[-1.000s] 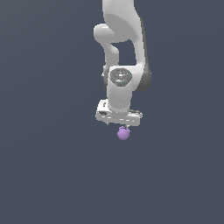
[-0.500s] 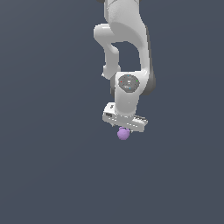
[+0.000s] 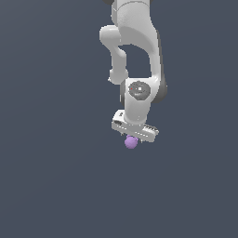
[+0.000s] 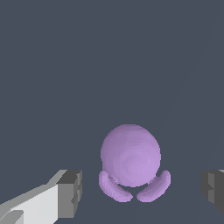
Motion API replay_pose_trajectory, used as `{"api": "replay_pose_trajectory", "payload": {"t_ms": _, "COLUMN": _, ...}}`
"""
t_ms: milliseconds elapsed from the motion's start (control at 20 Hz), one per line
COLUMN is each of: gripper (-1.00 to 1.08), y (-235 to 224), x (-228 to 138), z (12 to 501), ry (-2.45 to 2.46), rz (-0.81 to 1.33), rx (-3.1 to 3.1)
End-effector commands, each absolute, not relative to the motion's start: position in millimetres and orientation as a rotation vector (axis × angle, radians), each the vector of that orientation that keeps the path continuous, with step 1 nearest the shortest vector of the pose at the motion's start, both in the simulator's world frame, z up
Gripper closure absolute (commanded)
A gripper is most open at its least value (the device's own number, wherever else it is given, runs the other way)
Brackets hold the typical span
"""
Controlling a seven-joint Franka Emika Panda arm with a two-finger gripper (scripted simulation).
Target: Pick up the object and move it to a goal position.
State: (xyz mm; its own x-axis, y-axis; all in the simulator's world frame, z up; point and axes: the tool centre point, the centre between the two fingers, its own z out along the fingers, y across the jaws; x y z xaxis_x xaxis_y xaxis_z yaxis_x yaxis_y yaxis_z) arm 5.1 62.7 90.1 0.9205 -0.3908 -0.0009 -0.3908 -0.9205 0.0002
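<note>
One arm hangs over a plain dark-grey ground, and its pincer sits directly above the object, a small light-purple blob. In the exterior view the object is just under the pincer body, touching it or nearly so; I cannot tell from there if the desk is under it, because no edge or shadow shows.

The wrist view makes the state clearer. Two dark finger pads stand wide apart, one on each side of the object, with a clear gap between each pad and the purple surface. So the pincer is spread wide and has hold of nothing. The object lies between the fingers, a little closer to the pad that has the white link behind it.

I judge the step in hand to be the approach before the grasp: the fingers are around the object but not yet closed. The next move calls for closing evenly on the round body, maybe after going a little lower, since a round shape can slip out of a shallow grip.

Only the wrist view shows two small curved lobes at the object's base. Only the exterior view shows the arm's pose. No goal mark is visible in either view.
</note>
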Motion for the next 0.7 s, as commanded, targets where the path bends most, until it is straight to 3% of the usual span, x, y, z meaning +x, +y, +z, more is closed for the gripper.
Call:
{"api": "replay_pose_trajectory", "payload": {"t_ms": 0, "gripper": -0.92, "y": 63, "x": 5, "z": 90, "ry": -0.627, "rz": -0.001, "rx": 3.078}}
{"api": "replay_pose_trajectory", "payload": {"t_ms": 650, "gripper": -0.92, "y": 63, "x": 4, "z": 42, "ry": -0.634, "rz": 0.000, "rx": 3.077}}
